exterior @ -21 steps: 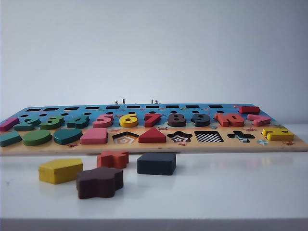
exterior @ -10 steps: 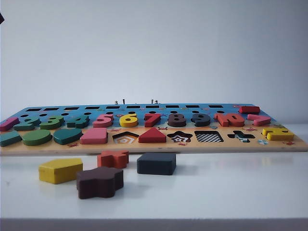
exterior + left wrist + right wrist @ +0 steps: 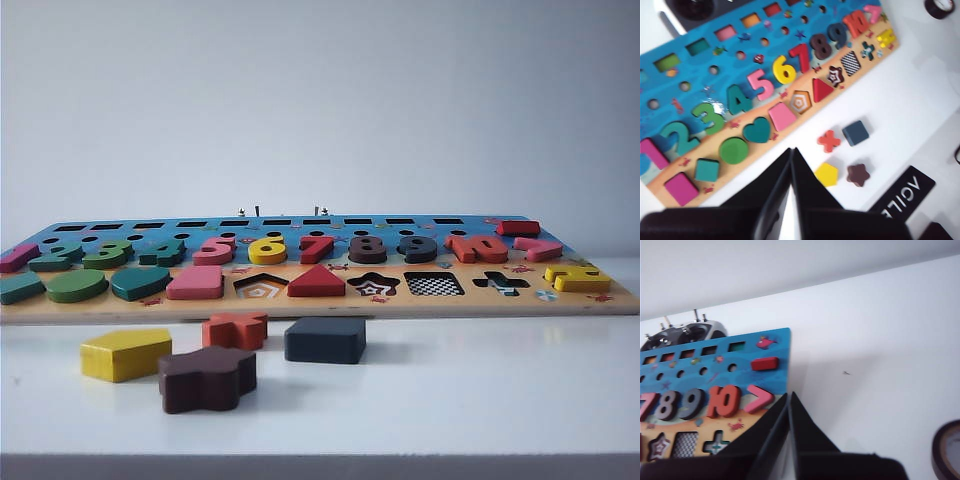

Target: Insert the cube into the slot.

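Exterior view shows no arm at all: the flat dark navy square wooden cube (image 3: 325, 339) lies on the white worktop (image 3: 480, 400) just in front of the wooden puzzle board (image 3: 300, 305), right of the middle. The checkerboard-floored square slot (image 3: 434, 284) sits a little farther and to the right of it. Four loose blocks lie on the worktop: one cube, one yellow pentagon (image 3: 125, 354), one dark brown flower (image 3: 207, 378), one orange cross (image 3: 235, 330).

The left hand (image 3: 791, 150), fingers pressed together and empty, hovers high over the near edge; the cube (image 3: 855, 133) lies ahead of it and to the right. The right hand (image 3: 789, 395), likewise closed and empty, hangs past the board's right end, with the slot (image 3: 685, 444) in sight but no cube, so I judge the left arm nearer. Being square, the cube has no long axis.
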